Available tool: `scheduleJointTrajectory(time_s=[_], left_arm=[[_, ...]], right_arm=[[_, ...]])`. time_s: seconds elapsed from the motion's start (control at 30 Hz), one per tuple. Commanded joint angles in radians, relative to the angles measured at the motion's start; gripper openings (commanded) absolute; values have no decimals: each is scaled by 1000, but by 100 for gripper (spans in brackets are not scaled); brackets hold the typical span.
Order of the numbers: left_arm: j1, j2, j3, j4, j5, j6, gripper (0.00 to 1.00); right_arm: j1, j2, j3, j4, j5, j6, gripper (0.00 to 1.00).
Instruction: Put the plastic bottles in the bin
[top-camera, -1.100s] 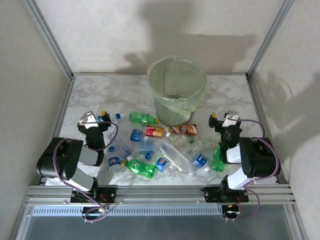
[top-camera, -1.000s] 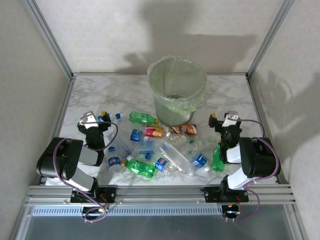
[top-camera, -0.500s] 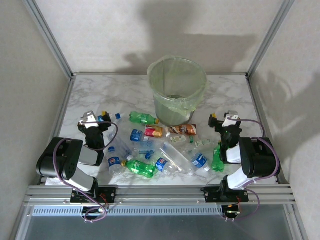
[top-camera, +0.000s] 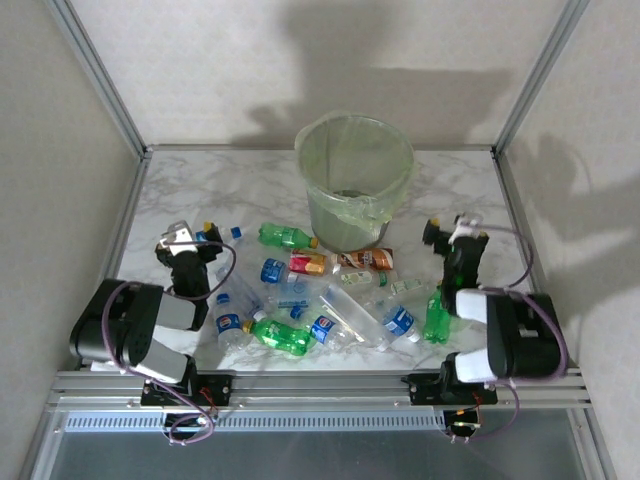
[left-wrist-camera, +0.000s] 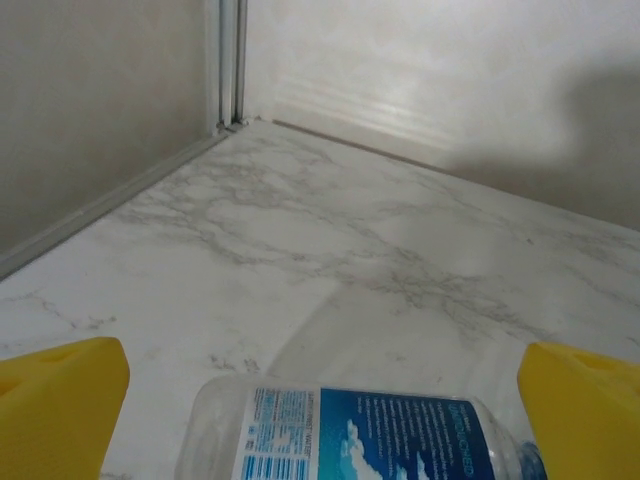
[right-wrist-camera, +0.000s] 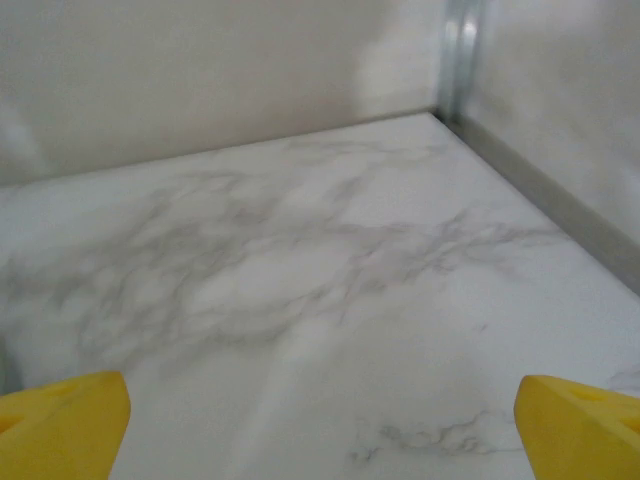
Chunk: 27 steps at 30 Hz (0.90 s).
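Left gripper (top-camera: 185, 238) hangs fully open and empty at a blue-labelled bottle (left-wrist-camera: 350, 440). About 12 plastic bottles (top-camera: 300, 263) lie on the table (top-camera: 200, 190) before the bin (top-camera: 340, 215); its contents are unclear, so likely none is binned. Right gripper (top-camera: 450, 230), also wide open and empty, sits near the right frame rail (top-camera: 505, 200). There is bare table behind both.

Overhead now, and the stage is a white tabletop (top-camera: 200, 190) veined in grey marble, boxed in by a plain pale back wall (top-camera: 200, 70) at twelve o'clock, a left side panel (top-camera: 50, 200) at nine and a right side panel (top-camera: 595, 200) at three. Two aluminium uprights rise from the far corners, the left post (top-camera: 100, 80) slanting toward ten o'clock and the right post (top-camera: 537, 80) toward two, with a soft grey shadow (top-camera: 400, 90) lying across the back wall between them. Down at six o'clock a ribbed aluminium rail (top-camera: 320, 385) runs along the whole near edge.
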Motion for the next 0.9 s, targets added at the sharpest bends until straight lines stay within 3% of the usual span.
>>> scheduleJointTrajectory(time_s=[0.0, 0.07, 0.13, 0.27, 0.37, 0.53, 0.67, 0.87], left_arm=[[-33, -183, 252, -435, -229, -53, 99], [-31, -284, 381, -677, -282, -211, 99], [-32, -344, 496, -887, -200, -331, 100], [-119, -359, 670, -1147, -89, -481, 96], [-244, -350, 732, -1201, -99, -514, 94], [-373, -296, 829, -1250, -52, -558, 91], [-418, -264, 901, -1316, 15, -572, 87], [-520, -306, 839, -1280, 63, -571, 86]], right_arm=[[5, -217, 368, -722, 181, 381, 99], [5, -288, 365, -868, 174, 505, 99], [-34, -349, 328, -933, 94, 536, 99], [-17, -208, 551, -1336, 81, 527, 97], [45, -108, 701, -1599, 129, 524, 99], [128, -94, 779, -1836, 47, 551, 96], [215, -138, 745, -1938, 3, 637, 92], [300, -190, 571, -1984, -54, 708, 83]])
